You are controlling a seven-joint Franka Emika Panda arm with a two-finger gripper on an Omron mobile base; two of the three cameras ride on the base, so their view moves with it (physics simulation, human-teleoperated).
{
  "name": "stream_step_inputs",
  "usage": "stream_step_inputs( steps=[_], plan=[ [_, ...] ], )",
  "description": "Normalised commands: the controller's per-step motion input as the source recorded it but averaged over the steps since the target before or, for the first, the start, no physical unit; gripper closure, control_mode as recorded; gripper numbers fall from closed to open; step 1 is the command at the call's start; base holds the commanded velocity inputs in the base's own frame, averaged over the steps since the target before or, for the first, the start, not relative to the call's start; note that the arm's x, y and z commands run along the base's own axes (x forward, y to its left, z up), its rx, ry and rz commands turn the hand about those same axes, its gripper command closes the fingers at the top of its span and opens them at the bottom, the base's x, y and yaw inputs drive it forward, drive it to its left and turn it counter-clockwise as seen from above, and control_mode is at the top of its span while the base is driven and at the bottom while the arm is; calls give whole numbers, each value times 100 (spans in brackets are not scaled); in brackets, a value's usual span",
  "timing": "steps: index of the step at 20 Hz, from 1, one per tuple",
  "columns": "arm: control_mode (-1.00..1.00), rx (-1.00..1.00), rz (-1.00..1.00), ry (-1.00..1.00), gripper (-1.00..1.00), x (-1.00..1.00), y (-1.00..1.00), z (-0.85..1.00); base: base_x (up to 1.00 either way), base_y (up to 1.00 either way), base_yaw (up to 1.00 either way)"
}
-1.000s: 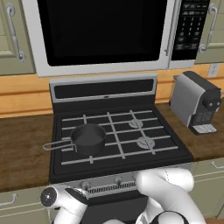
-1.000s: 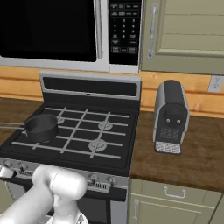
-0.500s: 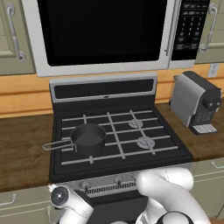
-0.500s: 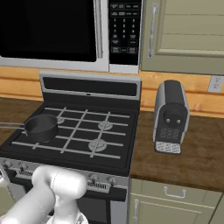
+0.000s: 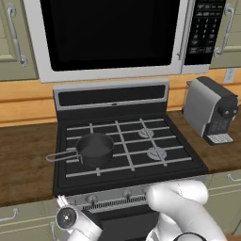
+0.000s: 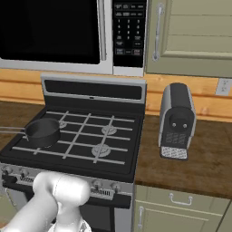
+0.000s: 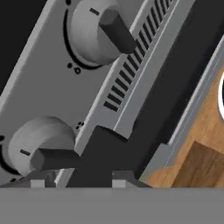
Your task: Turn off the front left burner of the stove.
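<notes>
The stove (image 5: 122, 141) sits in brown counter (image 5: 23, 155) (microwave (image 5: 108, 37) above); pincer (image 7: 74, 181) state unclear.

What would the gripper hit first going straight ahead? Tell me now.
Probably the stove: its silver front strip by the slatted vent, beside the lower knob, not squarely on it. The gripper looks close; depth is unclear.

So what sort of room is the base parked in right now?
A home-style kitchen, rendered. A black gas stove stands between wooden counters, a microwave hangs above it, and a coffee machine sits on the counter beside pale green cabinets.
</notes>
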Motion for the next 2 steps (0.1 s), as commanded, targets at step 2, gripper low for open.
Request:
stream_step_inputs(
  steps=[2],
  plan=[
    [-100, 23, -32, -10, 100, 0, -4, 48, 0, 0, 0]
  ],
)
